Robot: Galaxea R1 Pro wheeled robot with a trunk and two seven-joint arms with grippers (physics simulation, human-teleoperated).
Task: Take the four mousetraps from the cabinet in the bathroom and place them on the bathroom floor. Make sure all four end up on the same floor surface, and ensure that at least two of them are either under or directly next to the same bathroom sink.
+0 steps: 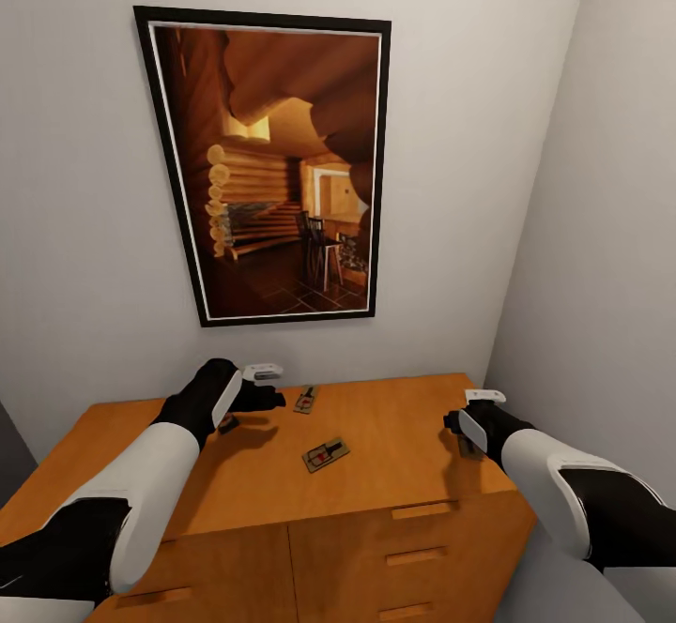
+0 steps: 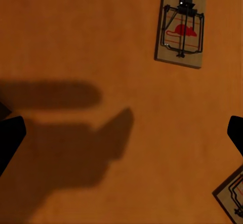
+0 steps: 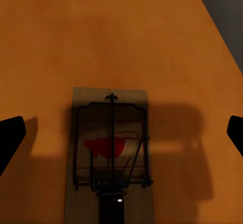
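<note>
Hovering over the cabinet (image 1: 394,435) top w/ jaws spread and empty, the right gripper (image 3: 121,133) had a mousetrap (image 3: 109,153) centred directly betw. its fingertips, long axis running crosswise to the jaw gap; left gripper (image 2: 121,133) likewise open.

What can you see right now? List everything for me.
front mousetrap: one, brown board with dark wire, mid cabinet top
back mousetrap: one, same colours, nearer the wall, beside the left gripper
third mousetrap: one, same colours, on the cabinet top under the right gripper
small dark thing: one, beside the left arm; too small to identify
cabinet: one, orange-brown, against the wall
drawer handles: four, orange-brown bars, on the cabinet front
framed picture: one, black frame, log-cabin interior, on the wall
left gripper: black and white, open
right gripper: black and white, open
</note>
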